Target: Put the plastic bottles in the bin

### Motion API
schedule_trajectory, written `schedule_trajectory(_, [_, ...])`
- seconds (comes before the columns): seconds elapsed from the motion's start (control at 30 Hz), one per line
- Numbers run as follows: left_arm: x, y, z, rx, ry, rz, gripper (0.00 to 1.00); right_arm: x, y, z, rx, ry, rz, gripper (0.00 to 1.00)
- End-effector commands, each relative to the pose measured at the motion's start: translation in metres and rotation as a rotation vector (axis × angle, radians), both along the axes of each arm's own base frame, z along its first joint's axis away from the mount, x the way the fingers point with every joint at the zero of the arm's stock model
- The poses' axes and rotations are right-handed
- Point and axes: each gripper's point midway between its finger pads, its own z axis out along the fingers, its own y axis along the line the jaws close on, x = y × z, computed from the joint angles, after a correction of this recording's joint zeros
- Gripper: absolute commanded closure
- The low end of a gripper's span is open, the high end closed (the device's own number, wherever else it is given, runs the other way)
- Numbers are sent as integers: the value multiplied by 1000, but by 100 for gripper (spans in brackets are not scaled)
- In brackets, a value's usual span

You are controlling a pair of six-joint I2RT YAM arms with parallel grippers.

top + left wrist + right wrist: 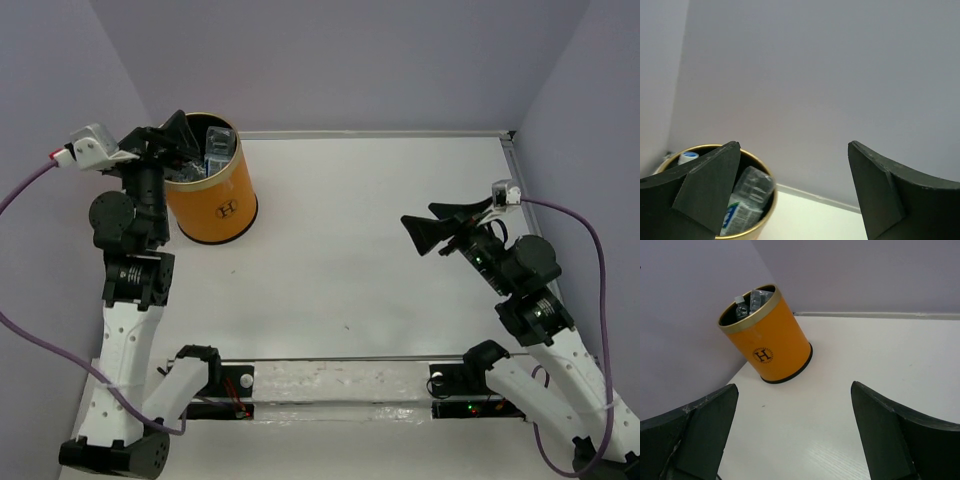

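The bin (222, 208) is an orange can with a black "H" logo, standing at the table's back left. Clear crinkled plastic bottles (215, 145) fill its top. My left gripper (183, 142) hangs open over the bin's left rim with nothing between its fingers. In the left wrist view the left gripper (794, 145) frames the bin's rim (705, 147), a labelled bottle (747, 197) and a blue cap (688, 157). My right gripper (420, 214) hovers open and empty at mid right. In the right wrist view the right gripper (794, 386) faces the bin (772, 345) and its bottles (756, 297).
Lilac walls (380, 60) close in the white table (360, 280) at the back and both sides. A metal strip (515, 165) runs along the right edge. A clear rail (340, 385) with both arm bases lies across the near edge.
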Motion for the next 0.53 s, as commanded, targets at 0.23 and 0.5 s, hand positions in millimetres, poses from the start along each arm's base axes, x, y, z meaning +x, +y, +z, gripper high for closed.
schedule_trajectory(0.23, [-84,-78,10,72,-114,-482,1,-49,-53,110,193,-284,-132,0])
schedule_trajectory(0.5, [-109,-75,19,99,-188,-478,1,-30,-62,112,208,-279,-224,0])
